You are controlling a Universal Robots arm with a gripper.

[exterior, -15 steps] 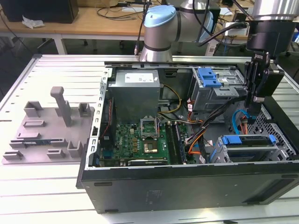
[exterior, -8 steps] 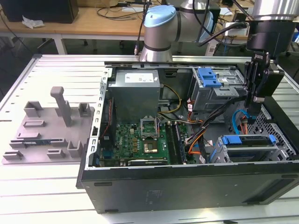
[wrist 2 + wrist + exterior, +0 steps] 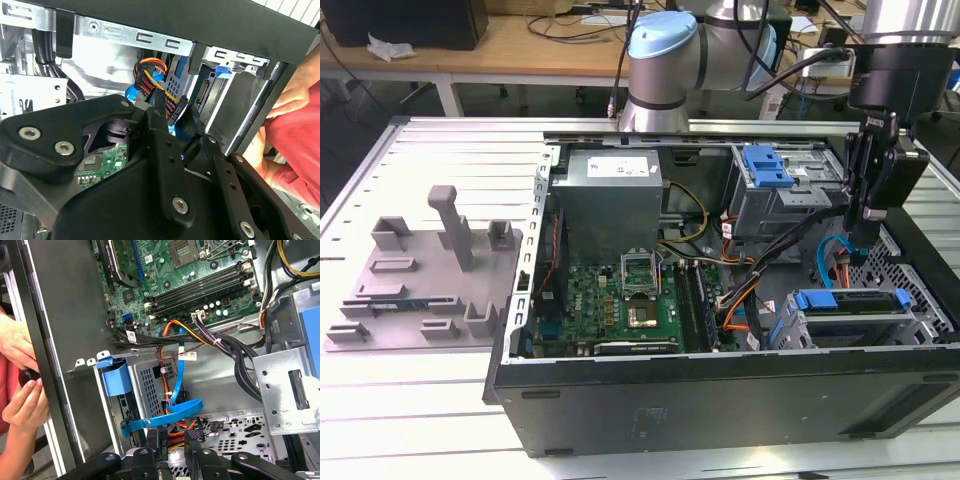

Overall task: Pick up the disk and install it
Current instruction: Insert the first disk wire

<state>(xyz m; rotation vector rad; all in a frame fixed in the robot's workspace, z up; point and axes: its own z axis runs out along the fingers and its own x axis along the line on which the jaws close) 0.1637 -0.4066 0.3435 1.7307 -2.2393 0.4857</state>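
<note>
The disk (image 3: 850, 305), silver with blue carrier rails, sits in the lower drive cage at the case's front corner on the exterior view's right. In the first wrist view its blue carrier end (image 3: 116, 380) shows inside the cage. In the second wrist view its connector edge (image 3: 204, 92) faces my fingers. My gripper (image 3: 869, 214) hangs just above and behind that cage. Its black fingers (image 3: 159, 117) are closed around a black cable connector (image 3: 175, 109) with red, orange and yellow wires, a short way from the disk's edge. That connector (image 3: 172, 436) also sits between the fingers in the first wrist view.
The open computer case (image 3: 720, 385) lies on a white slatted table. Inside are a motherboard (image 3: 620, 300), a grey power supply (image 3: 610, 195), an upper drive bay with a blue latch (image 3: 765, 165) and blue data cables (image 3: 170, 415). A person's hands (image 3: 22, 390) are outside the case wall. A grey fixture (image 3: 430, 275) stands at the exterior view's left.
</note>
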